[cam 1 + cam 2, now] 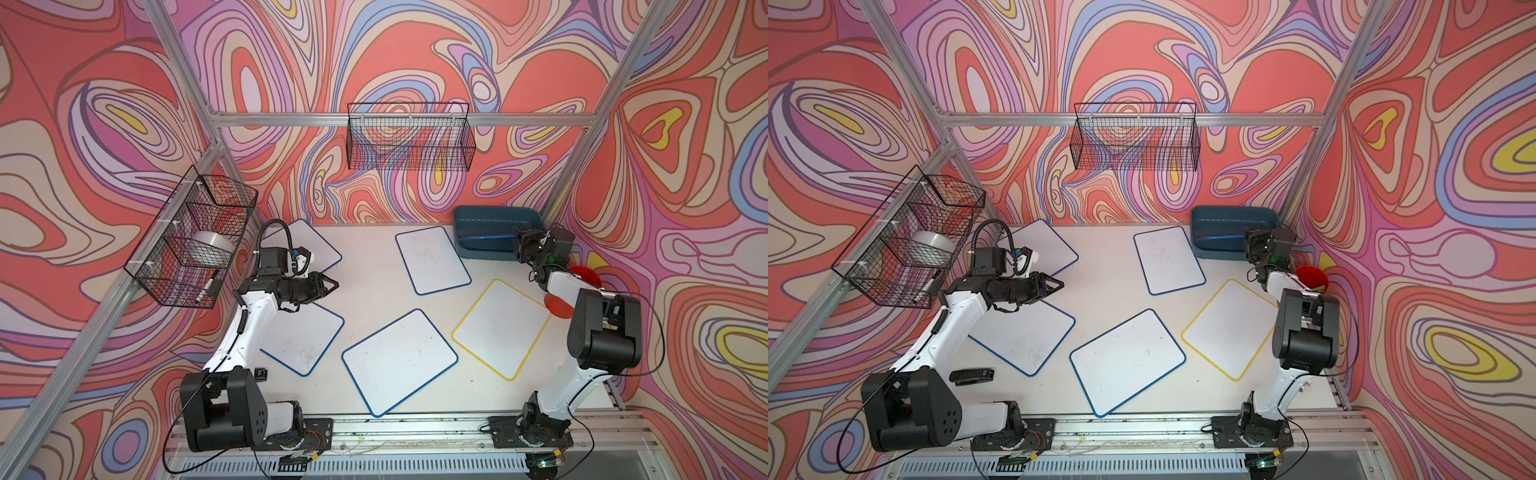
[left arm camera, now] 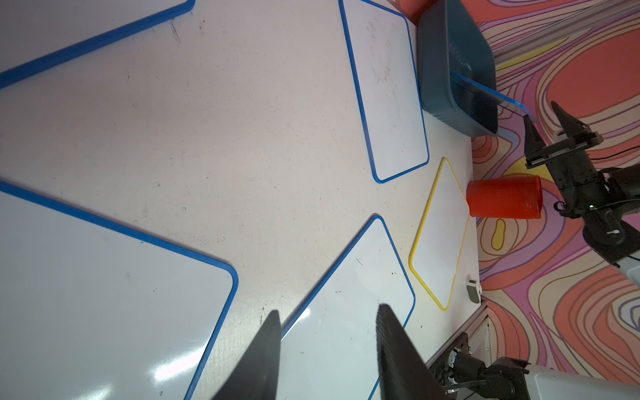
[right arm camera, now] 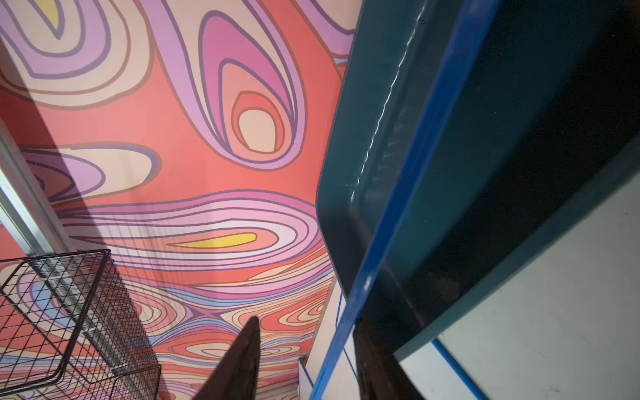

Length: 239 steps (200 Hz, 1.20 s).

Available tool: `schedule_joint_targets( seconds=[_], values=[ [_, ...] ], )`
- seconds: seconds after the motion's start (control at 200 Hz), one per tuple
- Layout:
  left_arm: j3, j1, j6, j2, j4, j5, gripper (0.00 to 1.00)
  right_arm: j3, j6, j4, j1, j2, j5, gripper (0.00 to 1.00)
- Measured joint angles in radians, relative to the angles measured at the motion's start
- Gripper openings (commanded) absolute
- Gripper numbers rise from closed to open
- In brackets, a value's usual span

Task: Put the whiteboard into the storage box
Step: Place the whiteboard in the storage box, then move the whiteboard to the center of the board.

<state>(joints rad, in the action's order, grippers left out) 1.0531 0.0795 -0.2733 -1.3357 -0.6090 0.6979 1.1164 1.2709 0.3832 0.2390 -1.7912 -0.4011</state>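
Rail: nearest edge; both arm bases are mounted on it.
Left basket: wire, hung on the left wall.
Left arm: elbow raised, forearm about level, pointing toward the table centre.
Left gripper: hangs above the table between far-left board and near-left board; fingers apart, nothing between them.
Middle board: blue frame, flat on the table.
Far board: blue frame, flat, just beside the box.
Back basket: wire, on the rear wall.
Yellow board: flat, near the right arm.
Handling, all boards: likely light, thin and stiff, with a slick glossy face. Lying flat they offer no lip, so pinch the frame edge once a side is tipped up or overhangs.
Box: teal tray in the far right corner.
Board in box: stands on its long edge inside, along the near wall, tilted; top edge above the rim, not yet flat.
Right gripper: at the box's right end; fingers apart with the board's edge between them. Cannot tell whether one finger touches it.
Right arm: elbow high, forearm reaching away from the rail, wrist turned toward the box.
Bucket: red, by the right wall.
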Motion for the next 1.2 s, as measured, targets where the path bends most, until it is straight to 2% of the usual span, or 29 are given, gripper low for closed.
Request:
schedule_joint_targets(
  seconds=[0.316,0.571,0.801,1.022,1.197],
  values=[
    [0.0,0.0,0.0,-0.004,0.0,-0.004,0.42,0.072,-0.204,-0.193,-0.015,0.127,-0.091,0.52],
    [0.0,0.0,0.0,-0.011,0.0,-0.007,0.42,0.159,-0.443,-0.459,-0.06,0.2,-0.207,0.52],
    [0.0,0.0,-0.001,-0.022,0.0,-0.002,0.42,0.061,-0.597,-0.614,-0.209,0.214,-0.265,0.52],
    [0.0,-0.005,-0.008,-0.028,0.0,0.011,0.42,-0.035,-0.663,-0.708,-0.37,0.214,-0.269,0.52],
    [0.0,-0.05,-0.007,-0.029,-0.003,-0.008,0.42,-0.079,-0.689,-0.76,-0.491,0.229,-0.253,0.52]
  ],
)
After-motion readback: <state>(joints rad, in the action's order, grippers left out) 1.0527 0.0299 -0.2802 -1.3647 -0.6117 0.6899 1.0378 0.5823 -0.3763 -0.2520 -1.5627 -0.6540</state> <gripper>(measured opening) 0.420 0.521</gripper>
